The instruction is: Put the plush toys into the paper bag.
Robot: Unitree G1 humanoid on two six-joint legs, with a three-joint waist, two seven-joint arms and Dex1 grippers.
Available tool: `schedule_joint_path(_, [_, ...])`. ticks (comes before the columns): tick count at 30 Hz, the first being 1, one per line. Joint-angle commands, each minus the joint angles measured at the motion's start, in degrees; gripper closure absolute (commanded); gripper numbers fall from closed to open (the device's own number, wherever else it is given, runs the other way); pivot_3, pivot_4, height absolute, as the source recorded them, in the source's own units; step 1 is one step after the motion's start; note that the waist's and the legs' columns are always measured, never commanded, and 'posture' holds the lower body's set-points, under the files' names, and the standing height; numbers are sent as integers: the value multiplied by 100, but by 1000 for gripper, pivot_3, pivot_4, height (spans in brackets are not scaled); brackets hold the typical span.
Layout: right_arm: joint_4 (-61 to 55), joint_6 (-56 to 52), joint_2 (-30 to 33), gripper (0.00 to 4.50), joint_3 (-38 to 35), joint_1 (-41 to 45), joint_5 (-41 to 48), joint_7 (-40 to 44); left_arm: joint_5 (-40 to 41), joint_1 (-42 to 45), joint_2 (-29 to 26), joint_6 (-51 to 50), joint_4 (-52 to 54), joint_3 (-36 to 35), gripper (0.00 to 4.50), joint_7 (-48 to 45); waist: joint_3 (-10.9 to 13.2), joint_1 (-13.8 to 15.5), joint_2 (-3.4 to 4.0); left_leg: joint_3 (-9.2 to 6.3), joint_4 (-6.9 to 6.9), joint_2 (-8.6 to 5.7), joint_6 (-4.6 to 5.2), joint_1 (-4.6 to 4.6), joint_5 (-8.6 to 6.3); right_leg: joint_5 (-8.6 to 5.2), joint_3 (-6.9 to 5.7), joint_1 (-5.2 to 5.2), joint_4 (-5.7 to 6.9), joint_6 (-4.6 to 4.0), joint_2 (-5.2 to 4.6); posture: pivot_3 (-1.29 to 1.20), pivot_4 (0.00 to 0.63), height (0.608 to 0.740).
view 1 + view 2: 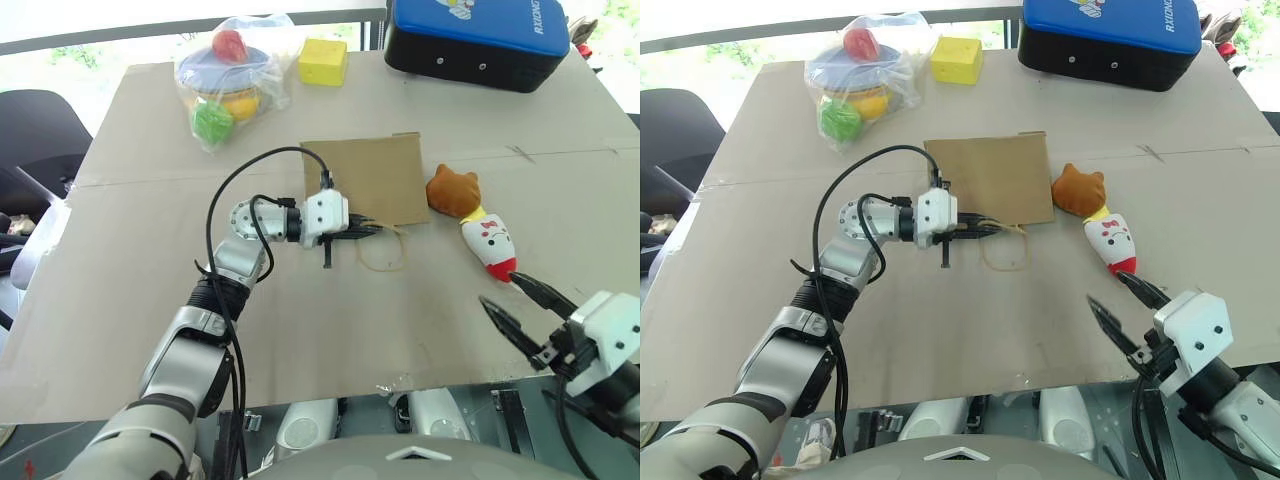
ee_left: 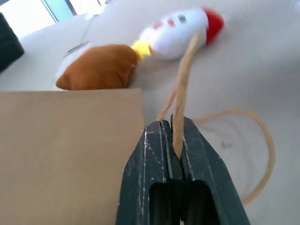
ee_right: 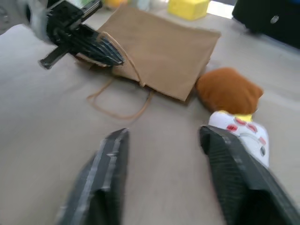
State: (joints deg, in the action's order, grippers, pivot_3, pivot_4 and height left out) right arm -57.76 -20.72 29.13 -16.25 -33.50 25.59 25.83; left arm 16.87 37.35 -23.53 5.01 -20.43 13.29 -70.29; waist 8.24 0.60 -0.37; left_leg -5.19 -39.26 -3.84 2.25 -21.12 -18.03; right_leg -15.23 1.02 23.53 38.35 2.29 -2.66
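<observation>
We see bright daylight pouring in from twelve o'clock, where the windows blow out to white. The table (image 1: 120, 330) is evenly lit, its shadows soft and short. In the right wrist view the fingers (image 3: 234, 178) and the left gripper (image 3: 101, 49) blur; the left wrist view's background is soft.

Left gripper (image 1: 372, 230) closed, arm bent, pointing right — right gripper (image 1: 520, 308) fingers spread, low at right.
</observation>
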Motion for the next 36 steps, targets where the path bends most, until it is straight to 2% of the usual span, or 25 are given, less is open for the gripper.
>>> schedule_joint_path(1, [44, -500, -120, 3968, 696, 1389, -284, -666, 1246, -60, 31, -1895, 1118, -365, 4500, -44, 2, -37, -2, 0, -7, 0, 0, -2, 0, 0, 2, 2, 8, 0, 0, 0, 150, 740])
schedule_joint_path(2, [269, -590, -256, 4380, 950, 1918, -339, -803, 1416, -97, 55, -2224, 1243, -422, 4500, 28, 1, -48, -1, 1, -10, 0, 0, -1, 0, 0, 3, 2, 9, 0, 0, 0, 150, 740])
schedule_joint_path(3, [486, -645, -383, 4450, 1185, 2373, -395, -889, 1566, -118, 85, -2528, 1325, -482, 4500, 131, -1, -61, -5, 1, -9, -1, 0, 1, 0, 0, 4, 1, 12, 0, -2, 0, 150, 740])
schedule_joint_path(6, [1339, -367, -1045, 4450, 1721, 3624, -647, -1147, 2048, -184, 186, -3469, 1629, -685, 4500, 516, 0, -106, -4, -5, -6, -1, -2, 3, 2, -1, 1, 5, 18, -1, 2, 0, 150, 740])
schedule_joint_path(10, [2395, 636, -1707, 4450, 2032, 4393, -884, -971, 2660, -211, 368, -4504, 1981, -1069, 4500, 1190, 0, -126, -6, -10, -4, -1, -4, -5, 3, -1, 3, 18, 16, -1, 5, 0, 150, 740])
schedule_joint_path(14, [3314, 1638, -1875, 4450, 2471, 4404, -1251, -549, 3477, -31, 878, -5410, 1909, -1884, 4500, 2452, 0, -132, -6, -9, -8, -4, -4, -6, 3, -1, 1, 19, 13, -1, 3, 0, 150, 740])
schedule_joint_path(21, [3794, 2389, -2065, 4450, 2555, 4266, -1206, -230, 4491, 80, 1242, -6244, 1907, -2726, 4500, 3613, 0, -153, -6, -7, -7, -4, -10, -3, 5, -1, 11, 27, 22, -1, 7, 0, 150, 740])
schedule_joint_path(30, [4654, 2721, -2244, 4450, 2694, 4426, -1371, 6, 5401, 220, 1548, -6601, 1888, -3187, 4500, 4571, 0, -141, -6, -8, -7, -4, -11, -2, 6, -1, 10, 28, 25, -1, 6, 0, 150, 740])
schedule_joint_path(36, [5202, 2226, -2132, 4450, 2859, 4697, -1675, 50, 5850, 189, 1575, -6746, 2064, -3190, 4500, 4876, 0, -152, -6, -6, -6, -5, -14, -1, 7, -1, 16, 29, 25, -1, 7, 0, 150, 740])
